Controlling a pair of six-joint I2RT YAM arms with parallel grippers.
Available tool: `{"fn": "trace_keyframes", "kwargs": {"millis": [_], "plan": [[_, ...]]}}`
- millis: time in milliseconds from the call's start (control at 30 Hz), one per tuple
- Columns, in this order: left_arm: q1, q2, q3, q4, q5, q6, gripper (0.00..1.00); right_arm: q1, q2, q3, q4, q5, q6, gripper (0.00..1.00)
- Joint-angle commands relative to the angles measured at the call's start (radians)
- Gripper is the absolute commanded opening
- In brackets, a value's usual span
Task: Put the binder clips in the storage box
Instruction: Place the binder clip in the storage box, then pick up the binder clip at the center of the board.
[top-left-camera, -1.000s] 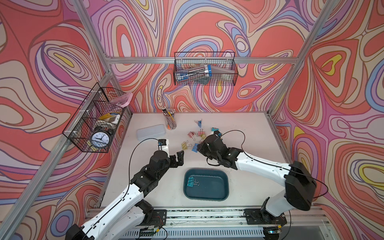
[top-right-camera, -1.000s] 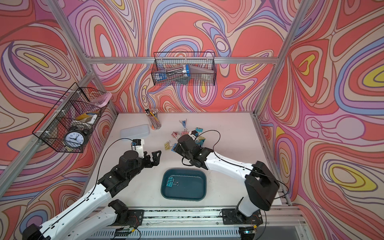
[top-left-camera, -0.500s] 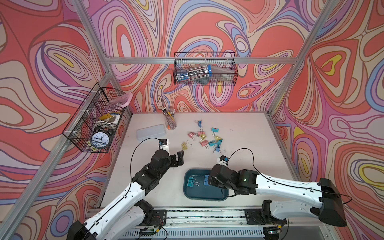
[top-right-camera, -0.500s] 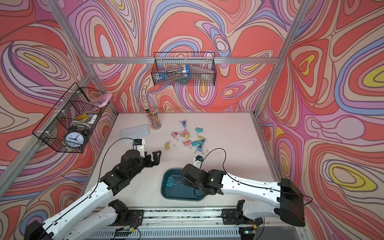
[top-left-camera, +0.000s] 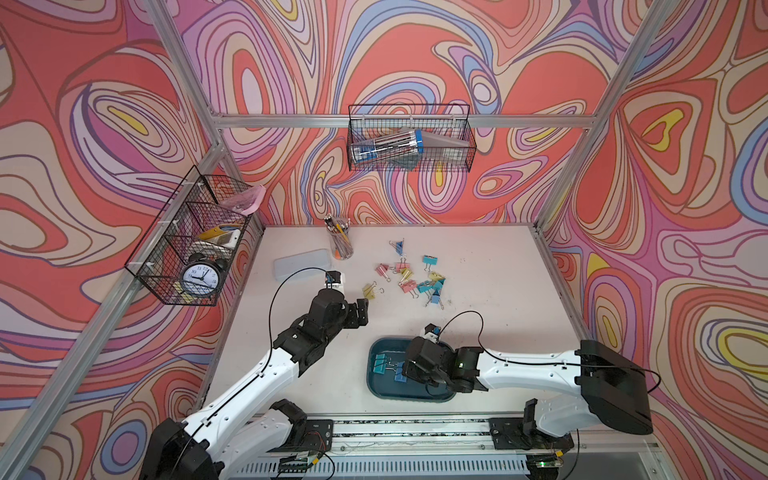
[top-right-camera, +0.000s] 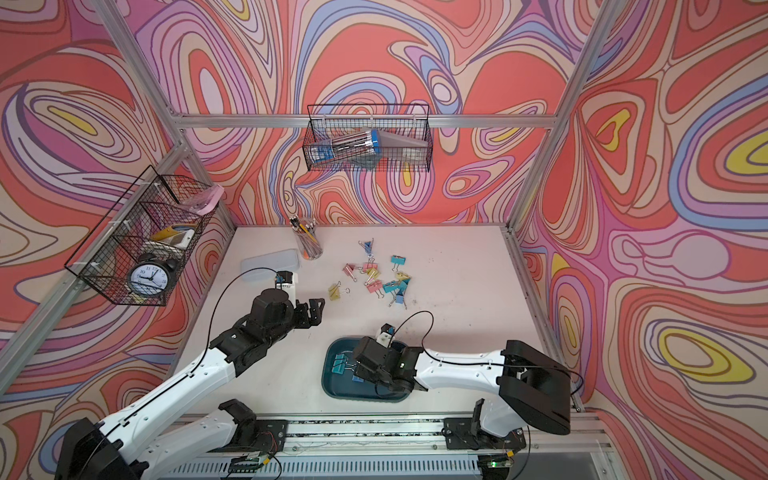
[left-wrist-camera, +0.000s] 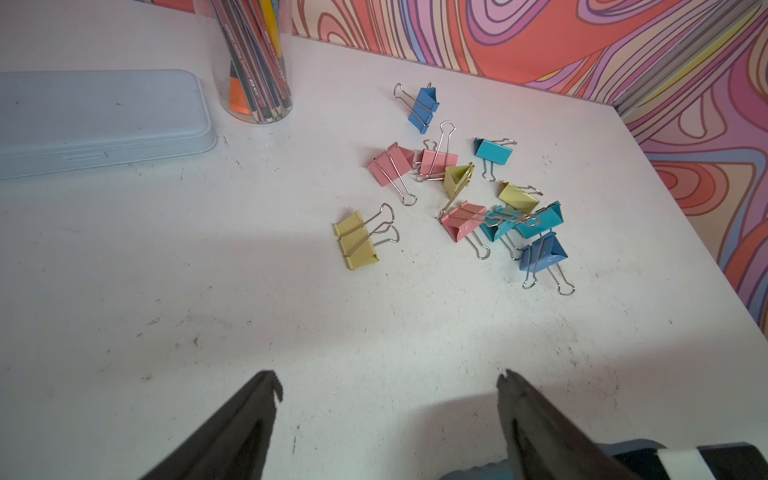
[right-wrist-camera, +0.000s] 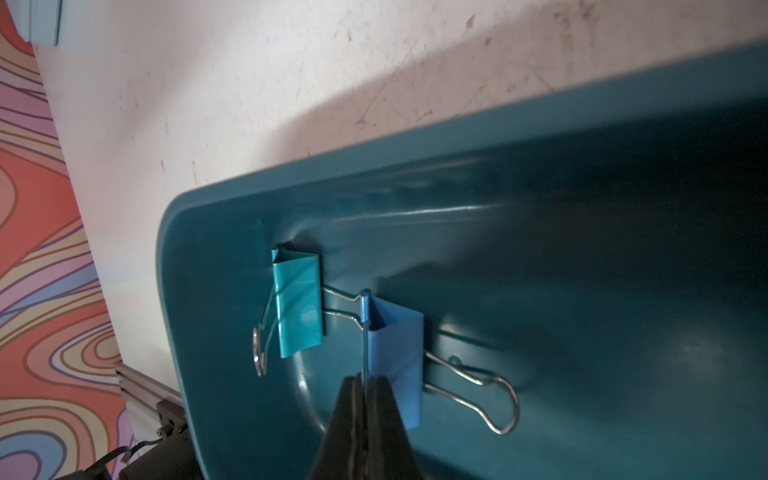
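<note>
We find the right gripper (right-wrist-camera: 365, 384) low inside the tray (right-wrist-camera: 540, 166), its jaws pinched to a narrow slit on one wire handle of a blue clip (right-wrist-camera: 395, 353); the clip's body stands against the tray floor. Just beside it lies a teal clip (right-wrist-camera: 299, 307) near the tray's corner, its handles reaching to the blue clip. In both top views the right arm lies across the tray (top-left-camera: 374, 386), hiding most of its right part. The left gripper (left-wrist-camera: 390, 386) hovers above the table (top-left-camera: 498, 291) with jaws wide and nothing between them. The other clips (left-wrist-camera: 478, 199) lie loose in a heap toward the back of the table, several overlapping. One yellow clip (left-wrist-camera: 357, 241) lies apart from the heap, on the side nearest the left gripper. A pencil cup (left-wrist-camera: 253, 62) stands near the heap at the back wall, and a flat grey case (left-wrist-camera: 95, 120) lies just beside the cup. Two wire baskets (top-left-camera: 409, 143) hang on the walls above the table; one holds a clock (top-left-camera: 201, 277).
</note>
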Motion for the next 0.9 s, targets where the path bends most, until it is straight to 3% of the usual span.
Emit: {"fn": "trace_keyframes", "kwargs": {"millis": [0, 200, 367, 467, 633, 867], "plan": [[0.01, 0.087, 0.101, -0.07, 0.055, 0.021, 0.64, 0.004, -0.015, -0.017, 0.026, -0.006, 0.008, 0.22], [0.009, 0.358, 0.351, -0.242, 0.043, 0.027, 0.43, 0.0, -0.212, 0.006, -0.184, 0.143, -0.033, 0.6], [0.005, 0.623, 0.592, -0.403, 0.002, 0.057, 0.41, -0.018, -0.347, 0.09, -0.407, 0.31, -0.114, 0.79], [-0.01, 0.774, 0.752, -0.505, -0.048, 0.082, 0.39, -0.029, -0.353, 0.142, -0.492, 0.35, -0.156, 0.84], [-0.049, 0.96, 0.949, -0.637, -0.217, 0.091, 0.35, -0.034, -0.347, 0.161, -0.508, 0.359, -0.172, 0.85], [-0.049, 1.086, 1.04, -0.674, -0.277, 0.093, 0.32, -0.035, -0.376, 0.115, -0.458, 0.339, -0.167, 0.85]]}}
